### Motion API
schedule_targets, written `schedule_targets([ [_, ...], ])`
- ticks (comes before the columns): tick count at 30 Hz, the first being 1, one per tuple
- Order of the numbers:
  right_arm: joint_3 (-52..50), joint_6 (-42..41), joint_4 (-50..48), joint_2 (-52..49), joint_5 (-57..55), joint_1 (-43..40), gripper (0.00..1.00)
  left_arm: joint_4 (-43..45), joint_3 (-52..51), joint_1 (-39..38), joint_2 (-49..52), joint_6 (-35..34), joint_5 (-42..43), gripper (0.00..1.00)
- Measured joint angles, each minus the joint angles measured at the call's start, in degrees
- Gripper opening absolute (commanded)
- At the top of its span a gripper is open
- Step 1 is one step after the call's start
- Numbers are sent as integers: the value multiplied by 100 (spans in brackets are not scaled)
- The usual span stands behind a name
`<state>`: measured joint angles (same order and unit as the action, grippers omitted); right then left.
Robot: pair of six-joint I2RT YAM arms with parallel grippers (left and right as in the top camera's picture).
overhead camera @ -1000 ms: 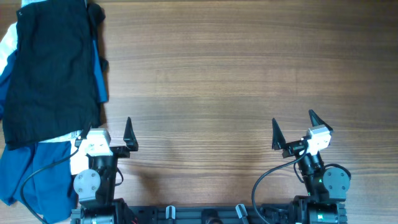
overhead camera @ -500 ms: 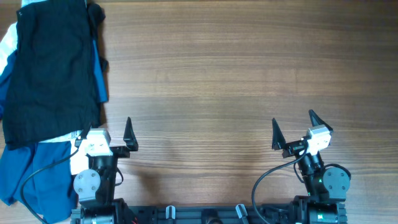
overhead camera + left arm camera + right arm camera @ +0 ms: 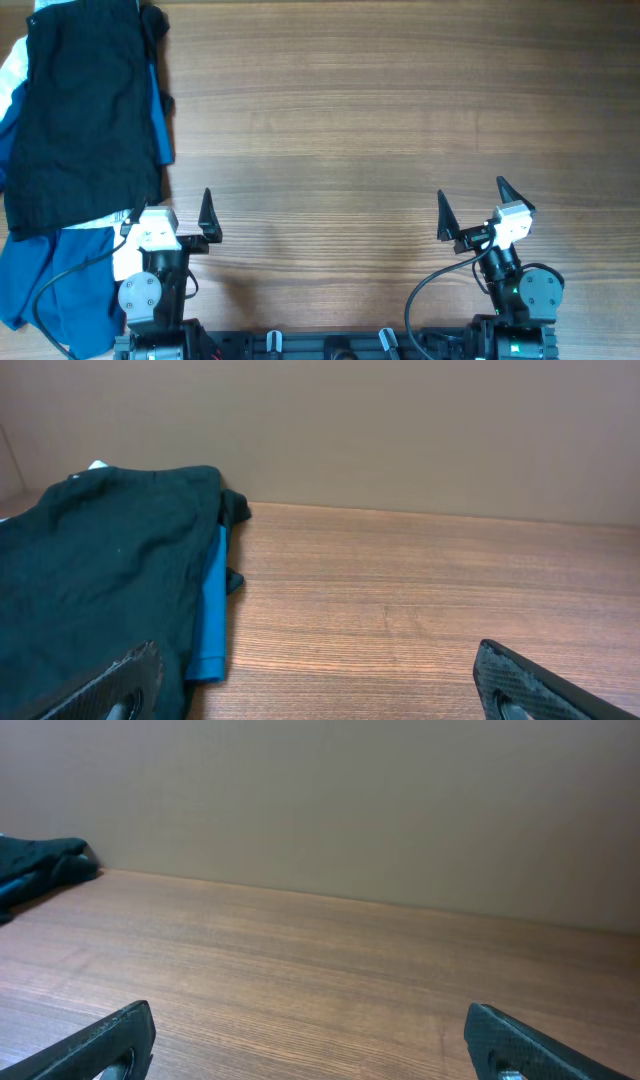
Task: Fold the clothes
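Note:
The black shorts (image 3: 85, 110) lie folded in a tall rectangle on top of a pile at the table's far left. They also show in the left wrist view (image 3: 95, 590), and a dark corner shows in the right wrist view (image 3: 40, 860). My left gripper (image 3: 175, 215) is open and empty at the near edge, just below and right of the pile. My right gripper (image 3: 470, 205) is open and empty at the near right, far from the shorts. In the wrist views, the left jaws (image 3: 320, 685) and right jaws (image 3: 310, 1040) stand wide apart, the right gripper's over bare wood, the left gripper's partly over the pile.
A deep-blue garment (image 3: 55, 280) lies under and in front of the black shorts, its edge showing in the left wrist view (image 3: 210, 610). White cloth (image 3: 12, 70) peeks out at the far left. The wooden table (image 3: 380, 130) stretches to the right.

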<state>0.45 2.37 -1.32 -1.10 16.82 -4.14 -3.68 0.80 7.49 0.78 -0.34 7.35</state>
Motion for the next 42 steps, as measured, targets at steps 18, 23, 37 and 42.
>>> schedule_targets([
  [18,0,0,-2,0,-83,0,100,0,0,0,0,0,0,100],
  [23,-4,-2,-476,0,-57,0,100,20,0,0,0,0,0,100],
  [37,1617,181,-1086,-2225,184,0,100,-326,1491,0,1609,-4,549,100],
  [42,3906,306,-267,-4684,682,0,100,-1878,3700,0,3926,-11,638,100],
])
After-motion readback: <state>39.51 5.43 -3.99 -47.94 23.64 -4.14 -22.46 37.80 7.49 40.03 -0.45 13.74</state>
